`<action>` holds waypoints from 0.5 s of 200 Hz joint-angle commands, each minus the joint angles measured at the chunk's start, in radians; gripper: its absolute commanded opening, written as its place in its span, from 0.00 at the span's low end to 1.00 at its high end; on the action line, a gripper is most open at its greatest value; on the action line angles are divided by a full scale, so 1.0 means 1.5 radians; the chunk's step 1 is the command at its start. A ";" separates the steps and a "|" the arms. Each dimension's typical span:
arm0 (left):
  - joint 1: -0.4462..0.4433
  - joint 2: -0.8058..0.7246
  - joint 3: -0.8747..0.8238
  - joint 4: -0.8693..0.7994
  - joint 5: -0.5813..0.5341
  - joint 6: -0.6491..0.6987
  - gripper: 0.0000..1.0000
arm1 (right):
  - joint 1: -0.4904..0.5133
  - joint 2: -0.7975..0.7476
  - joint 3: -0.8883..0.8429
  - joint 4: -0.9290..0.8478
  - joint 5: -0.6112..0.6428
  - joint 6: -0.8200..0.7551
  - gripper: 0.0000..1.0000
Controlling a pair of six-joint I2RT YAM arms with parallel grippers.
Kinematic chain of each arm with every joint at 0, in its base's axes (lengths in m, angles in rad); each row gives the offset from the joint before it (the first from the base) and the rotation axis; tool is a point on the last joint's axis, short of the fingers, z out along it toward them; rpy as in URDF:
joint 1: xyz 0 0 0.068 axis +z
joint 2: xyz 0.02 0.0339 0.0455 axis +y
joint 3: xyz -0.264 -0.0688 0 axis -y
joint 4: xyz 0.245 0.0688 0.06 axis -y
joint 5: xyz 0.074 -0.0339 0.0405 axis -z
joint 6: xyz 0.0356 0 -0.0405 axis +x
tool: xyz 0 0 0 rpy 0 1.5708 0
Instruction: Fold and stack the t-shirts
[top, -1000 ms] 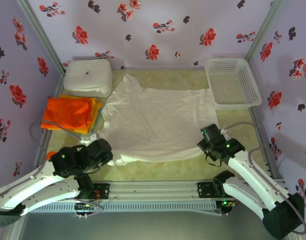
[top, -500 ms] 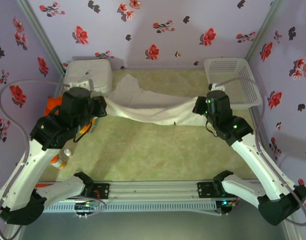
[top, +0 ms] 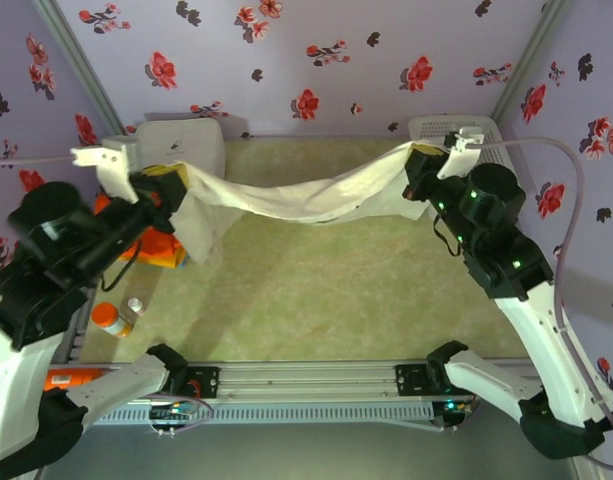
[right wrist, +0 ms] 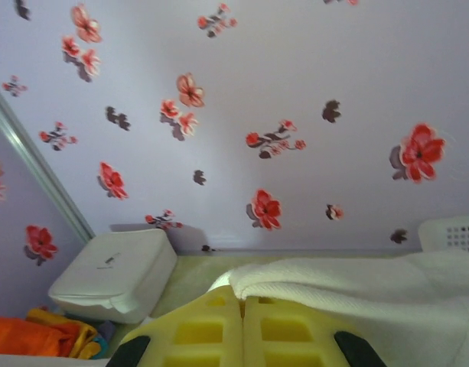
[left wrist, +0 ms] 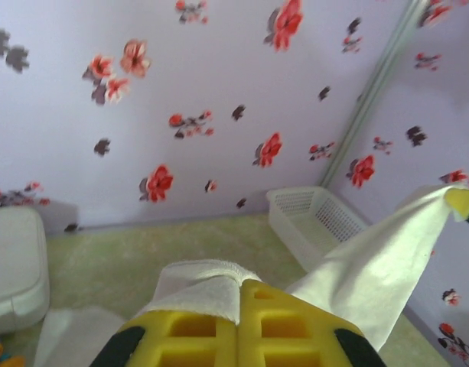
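We record the left gripper [top: 166,184] clamped shut on one end of the off-white shirt [top: 286,200], and the right gripper [top: 419,176] clamped on the other. The shirt hangs between them, sagging over the bare green table [top: 316,290]. The orange shirt [top: 154,248] lies at the left edge near the white box [top: 186,140]. The basket [top: 434,127] is at the back right, and flowered walls stand on three sides.

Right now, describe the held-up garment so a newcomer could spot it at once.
Look over the far half of the table, between the white rounded box and the white mesh basket. The off-white t-shirt hangs there as a sagging band, each end pinched in an arm's shut jaws. Unlike the folded orange shirt at the left, it is pale and lifted.
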 commanded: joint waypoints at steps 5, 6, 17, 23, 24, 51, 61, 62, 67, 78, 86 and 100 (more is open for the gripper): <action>0.003 -0.040 0.059 0.007 0.039 0.065 0.00 | 0.003 -0.048 0.033 0.026 -0.055 -0.028 0.00; 0.004 -0.041 0.061 0.006 0.039 0.065 0.00 | 0.003 -0.049 0.033 0.026 -0.057 -0.028 0.00; 0.004 -0.046 0.082 -0.002 0.051 0.069 0.00 | 0.003 -0.065 0.038 0.023 -0.070 -0.028 0.00; 0.003 -0.047 0.098 -0.008 0.056 0.068 0.00 | 0.003 -0.075 0.043 0.018 -0.076 -0.027 0.00; 0.003 -0.047 0.101 -0.008 0.057 0.068 0.00 | 0.003 -0.076 0.044 0.018 -0.078 -0.027 0.00; 0.004 -0.041 0.162 -0.017 0.098 0.052 0.00 | 0.003 -0.109 0.067 0.015 -0.113 -0.007 0.00; 0.004 -0.037 0.179 -0.014 0.107 0.044 0.00 | 0.003 -0.118 0.078 0.014 -0.109 0.003 0.00; 0.004 -0.036 0.181 -0.014 0.107 0.044 0.00 | 0.003 -0.118 0.079 0.014 -0.109 0.004 0.00; 0.004 -0.032 0.191 -0.016 0.107 0.041 0.00 | 0.003 -0.121 0.085 0.014 -0.106 0.009 0.00; 0.004 -0.023 0.210 -0.018 0.107 0.039 0.00 | 0.003 -0.126 0.097 0.011 -0.096 0.019 0.00; 0.003 -0.018 0.216 -0.016 0.106 0.042 0.00 | 0.003 -0.127 0.103 0.008 -0.079 0.027 0.00; 0.004 -0.017 0.209 -0.010 0.069 0.045 0.00 | 0.003 -0.118 0.111 -0.011 -0.047 0.037 0.00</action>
